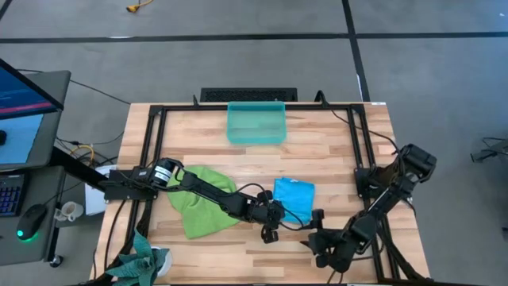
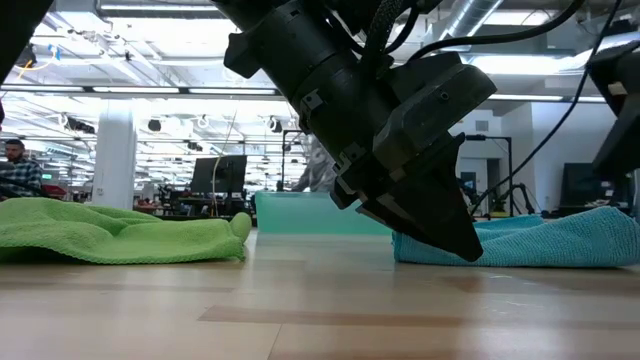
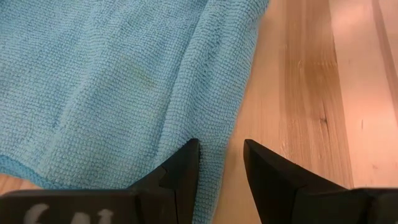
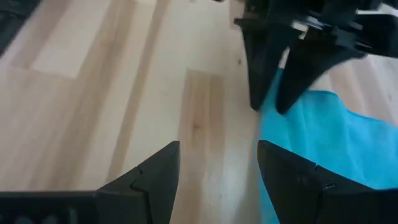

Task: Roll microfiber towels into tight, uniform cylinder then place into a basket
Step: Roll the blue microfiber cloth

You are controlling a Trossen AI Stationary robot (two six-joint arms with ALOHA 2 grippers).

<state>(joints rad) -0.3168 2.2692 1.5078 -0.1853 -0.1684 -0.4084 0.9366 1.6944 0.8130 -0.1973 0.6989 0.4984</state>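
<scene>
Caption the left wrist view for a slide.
Left claw, open, straddles the edge of the sky-blue microfiber towel on the wooden table.

Blue towel (image 1: 295,197) and green towel (image 1: 202,208) lie flat — basket (image 1: 255,123) beyond.

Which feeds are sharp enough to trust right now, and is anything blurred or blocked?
Left wrist view: crisp, the blue towel weave shows clearly. Right wrist view: soft, with the left claw smeared over the towel edge. Low view: the left arm fills the middle, hiding part of the basket. High view: evenly lit, no glare.
</scene>
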